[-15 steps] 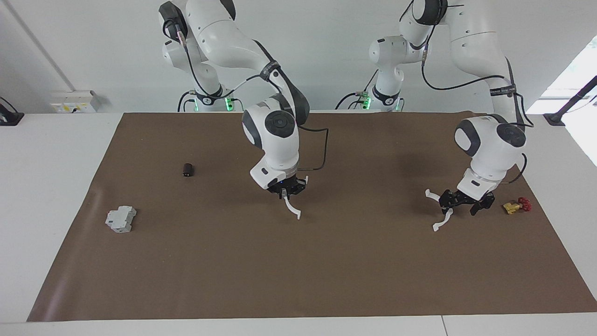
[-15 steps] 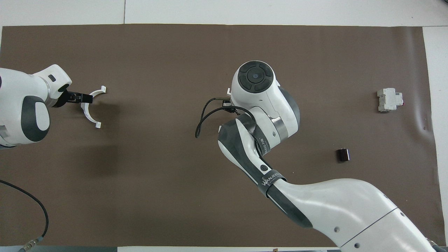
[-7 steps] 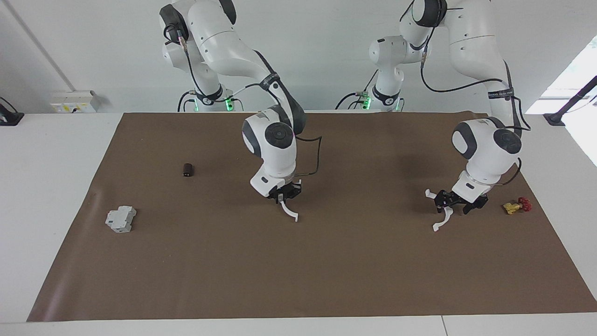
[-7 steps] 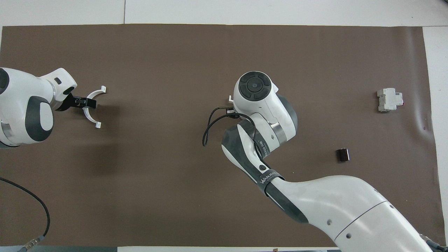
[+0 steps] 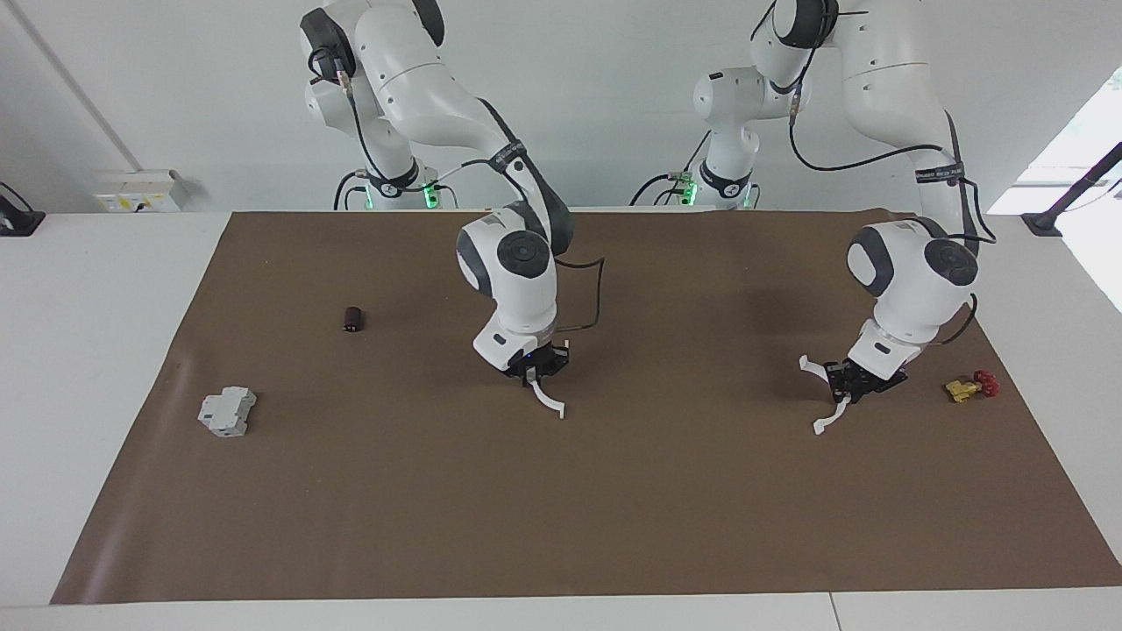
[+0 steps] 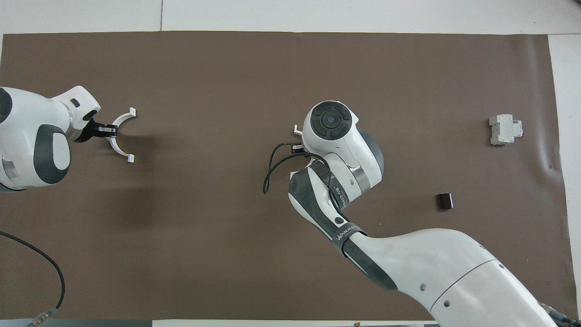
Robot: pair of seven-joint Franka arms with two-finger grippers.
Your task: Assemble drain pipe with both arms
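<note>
- Jaws of the right gripper [image 5: 535,375] are clamped on one white half-ring [image 5: 549,398] of the drain pipe, over the middle of the brown surface [image 5: 614,491]. The arc lies level in the jaws, at or just above the mat; I cannot tell if it touches. From overhead the big white wrist hides most of this arc, and only its two end tabs peek out.
- Jaws of the left gripper [image 5: 848,382] are pinched on the middle of the other white half-ring [image 5: 828,394], near the left arm's end of the surface. From overhead the arc [image 6: 119,136] curves away from the jaws [image 6: 106,130], with one tab out to each side of them.
- The two half-rings are well apart.
- A small yellow valve with a red knob [image 5: 969,386] lies just beside the left jaws, toward the edge of the mat.
- A grey boxy block [image 5: 227,412] and a small dark cylinder [image 5: 352,318] lie well away from the right jaws, toward the right arm's end.
</note>
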